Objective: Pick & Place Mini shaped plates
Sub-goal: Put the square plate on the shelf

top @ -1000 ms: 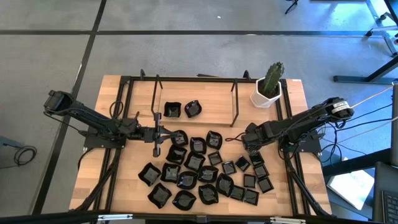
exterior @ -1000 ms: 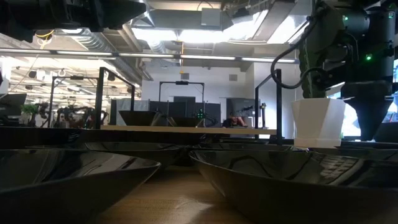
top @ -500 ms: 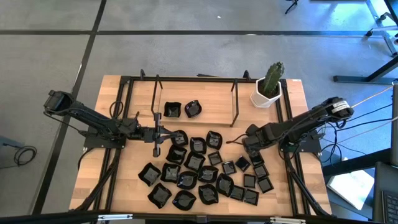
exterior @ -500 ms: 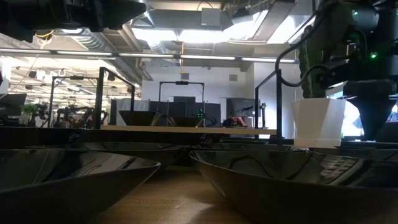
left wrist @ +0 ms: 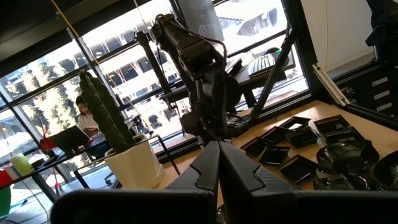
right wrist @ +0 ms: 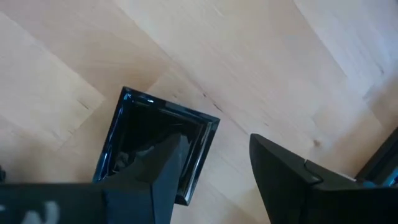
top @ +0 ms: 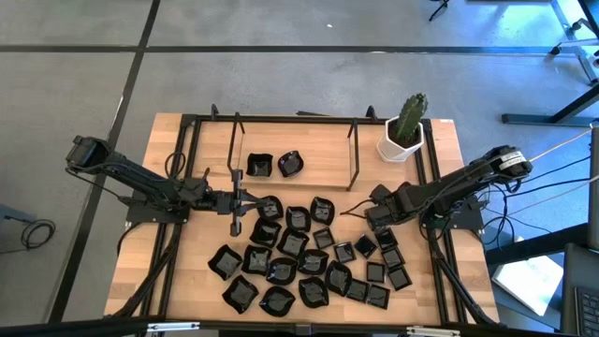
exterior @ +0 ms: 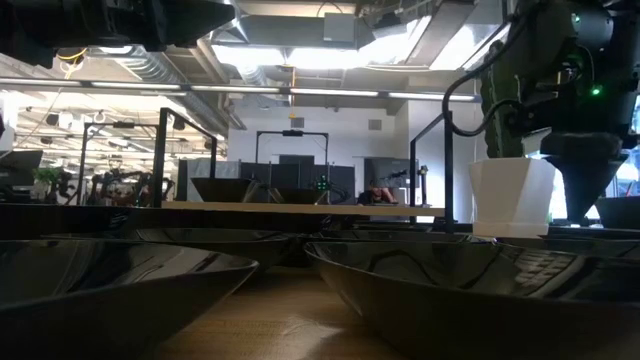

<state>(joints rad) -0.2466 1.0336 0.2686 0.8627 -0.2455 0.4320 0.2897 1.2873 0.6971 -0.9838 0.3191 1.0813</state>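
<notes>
Mini plates: tiny glossy black dishes (top: 298, 245) heaped over the wooden desk's (top: 449, 178) middle and front; two apart toward the back edge.
Right gripper (top: 374, 217): jaws apart at the heap's right edge; its wrist view alone shows a square black dish (right wrist: 155, 146) directly beneath.
Left gripper (top: 237, 199): fingers together, empty, at the heap's left edge.
White pot with green cactus (top: 404, 131): back right corner.

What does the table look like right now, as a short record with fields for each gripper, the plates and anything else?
left gripper: shut, empty, at the left edge of the plate cluster
right gripper: open, pointing down over a square plate, not gripping it
mini plates: black, mostly clustered on the front of the table; two apart at the back
cactus pot: back right corner
</notes>
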